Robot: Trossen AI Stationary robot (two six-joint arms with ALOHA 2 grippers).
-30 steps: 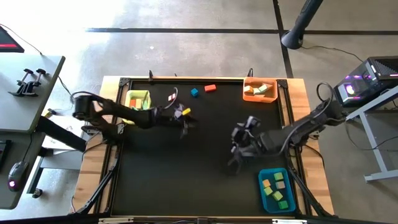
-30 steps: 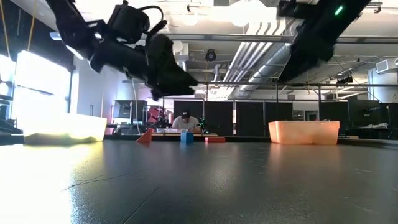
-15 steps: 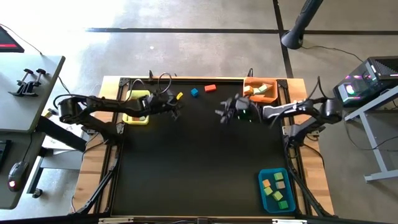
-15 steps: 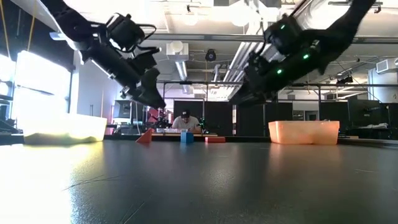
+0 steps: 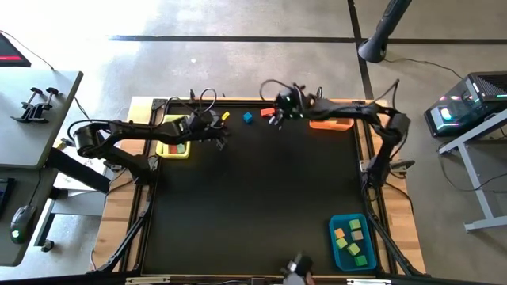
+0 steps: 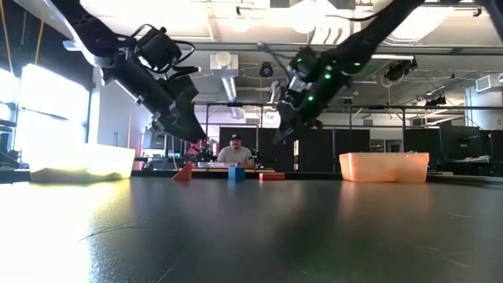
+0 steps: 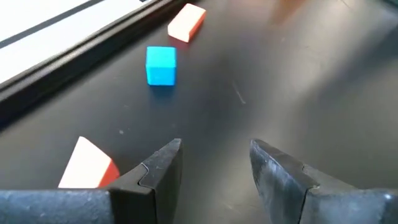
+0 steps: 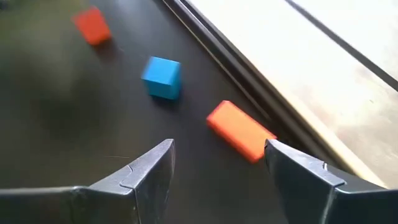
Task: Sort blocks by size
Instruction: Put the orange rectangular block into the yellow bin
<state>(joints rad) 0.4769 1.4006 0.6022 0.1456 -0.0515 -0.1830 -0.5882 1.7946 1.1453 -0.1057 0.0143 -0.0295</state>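
With three blocks left on the desk (image 5: 253, 190), my right end effector (image 5: 276, 117), wide open and empty, must drop astride the orange bar (image 8: 241, 130). My left end effector (image 5: 223, 136), also open and empty, hovers near the yellow bin (image 5: 176, 136).

Three blocks (image 5: 248, 117) lie near the table's (image 5: 238, 206) far edge, between the two far-corner bins (image 5: 175, 149).

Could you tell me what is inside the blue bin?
The blue bin holds several blocks, green, tan and yellow, lying close together. Anything beneath them cannot be seen.
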